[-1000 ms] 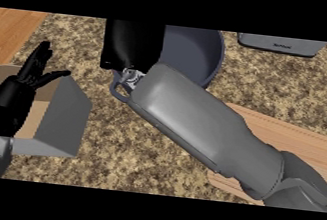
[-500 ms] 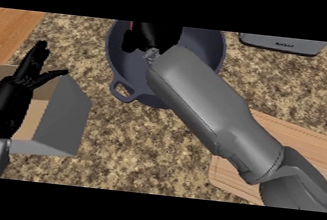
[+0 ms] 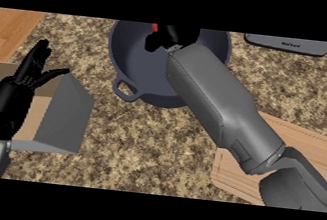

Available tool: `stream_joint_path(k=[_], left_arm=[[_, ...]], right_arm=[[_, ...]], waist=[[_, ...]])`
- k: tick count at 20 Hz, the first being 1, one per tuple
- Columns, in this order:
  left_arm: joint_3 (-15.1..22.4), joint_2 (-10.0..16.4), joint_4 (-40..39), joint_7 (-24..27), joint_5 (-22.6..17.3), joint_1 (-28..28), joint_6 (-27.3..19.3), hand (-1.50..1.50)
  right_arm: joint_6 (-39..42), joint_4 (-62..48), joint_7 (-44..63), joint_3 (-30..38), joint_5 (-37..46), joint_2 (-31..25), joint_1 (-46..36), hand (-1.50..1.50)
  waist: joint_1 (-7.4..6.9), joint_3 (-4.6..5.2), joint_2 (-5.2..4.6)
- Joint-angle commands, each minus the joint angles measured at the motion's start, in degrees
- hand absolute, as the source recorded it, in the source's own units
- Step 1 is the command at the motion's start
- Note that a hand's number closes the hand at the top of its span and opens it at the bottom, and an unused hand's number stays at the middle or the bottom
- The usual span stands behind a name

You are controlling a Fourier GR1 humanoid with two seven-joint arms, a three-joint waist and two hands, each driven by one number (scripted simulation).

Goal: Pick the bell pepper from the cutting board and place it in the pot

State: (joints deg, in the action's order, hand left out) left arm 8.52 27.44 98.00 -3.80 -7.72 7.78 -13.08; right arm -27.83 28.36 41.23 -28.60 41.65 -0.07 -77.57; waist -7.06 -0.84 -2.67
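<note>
The dark grey pot (image 3: 131, 58) stands at the back of the counter, one handle (image 3: 126, 89) facing the front. My right hand (image 3: 176, 36) is over the pot's inside, near its far rim, fingers curled. A sliver of the red bell pepper (image 3: 154, 28) shows at the hand's left edge; the hand hides the remainder. The grey right forearm (image 3: 219, 108) crosses the pot's right half. The wooden cutting board (image 3: 315, 148) lies at the lower right with nothing visible on it. My left hand (image 3: 28, 75) rests open at the left edge, fingers up.
An open grey-and-tan box (image 3: 62, 114) stands at the left, beside my left hand. A flat grey object (image 3: 288, 43) lies at the back right. A wooden surface (image 3: 4, 27) borders the speckled counter (image 3: 148, 140) at the back left.
My right arm has swung to the right and farther back, bringing the hand from the pot's left rim to over its inside. The left hand has stayed where it was.
</note>
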Motion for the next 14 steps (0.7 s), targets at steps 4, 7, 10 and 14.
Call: stream_joint_path(k=[4,7,10,14], left_arm=[[0.14,1.92,-7.14,-3.24,1.03,-3.92,0.94,0.00],[0.38,1.62,-5.28,-5.28,0.14,-2.89,0.98,0.00],[1.76,0.33,-6.16,-4.41,1.84,-2.97,-0.30,0.00],[1.46,0.56,-6.29,-3.37,1.54,-4.26,0.03,0.00]], right_arm=[[-3.81,-3.21,-8.21,6.41,-6.86,0.07,1.62,-1.50],[-4.72,-4.74,-10.62,7.66,-8.00,0.07,0.33,-1.50],[-7.20,-4.80,-13.64,8.56,-9.48,0.07,0.54,-1.50],[-17.33,0.34,-21.32,13.32,-12.99,0.07,1.47,-1.50]], waist=[[-0.98,0.84,-1.36],[-1.78,0.81,-1.21],[-1.59,0.83,-1.06],[-0.99,0.65,-1.13]])
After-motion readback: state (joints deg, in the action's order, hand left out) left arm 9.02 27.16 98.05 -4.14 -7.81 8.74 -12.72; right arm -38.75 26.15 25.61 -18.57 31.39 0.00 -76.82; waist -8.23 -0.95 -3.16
